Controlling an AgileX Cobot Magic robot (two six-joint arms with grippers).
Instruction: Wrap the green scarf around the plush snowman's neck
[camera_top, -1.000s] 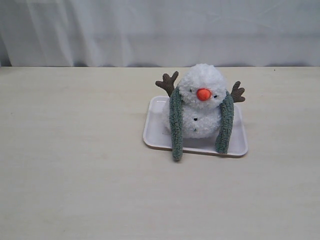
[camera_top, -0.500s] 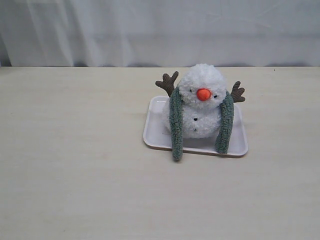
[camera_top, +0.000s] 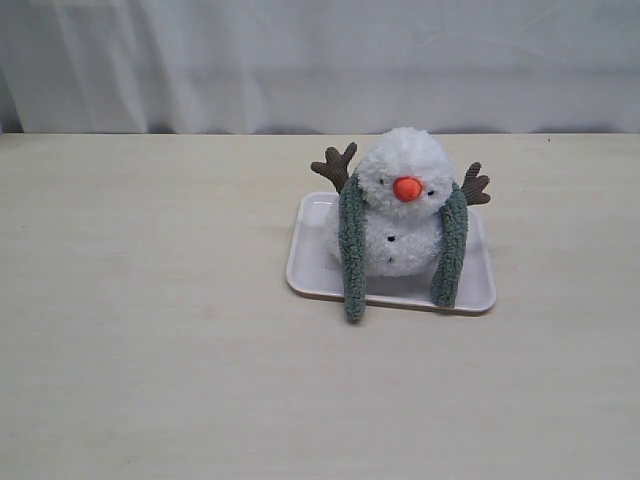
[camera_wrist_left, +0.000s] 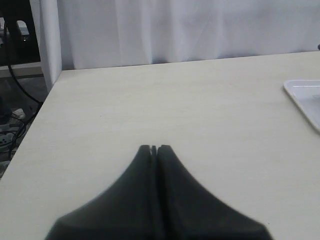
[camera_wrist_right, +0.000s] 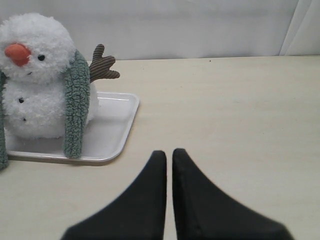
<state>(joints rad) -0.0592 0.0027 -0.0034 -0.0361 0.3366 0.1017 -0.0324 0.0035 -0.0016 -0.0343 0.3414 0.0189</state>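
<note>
The plush snowman (camera_top: 402, 160) sits upright on a white tray (camera_top: 310, 268). The green scarf (camera_top: 351, 255) runs behind the snowman's neck (camera_top: 393, 214), and its two ends hang down the front on either side, the left end reaching past the tray rim. Neither arm appears in the exterior view. My left gripper (camera_wrist_left: 154, 148) is shut and empty over bare table, with only a tray corner (camera_wrist_left: 305, 95) in its view. My right gripper (camera_wrist_right: 169, 152) is shut and empty, short of the tray (camera_wrist_right: 114, 129), with the snowman (camera_wrist_right: 35, 47) and one scarf end (camera_wrist_right: 76, 102) ahead of it.
A white curtain (camera_top: 320, 60) closes off the back of the light wooden table (camera_top: 150, 330). In the left wrist view the table's side edge (camera_wrist_left: 30, 125) drops off to cables and a dark stand beyond it.
</note>
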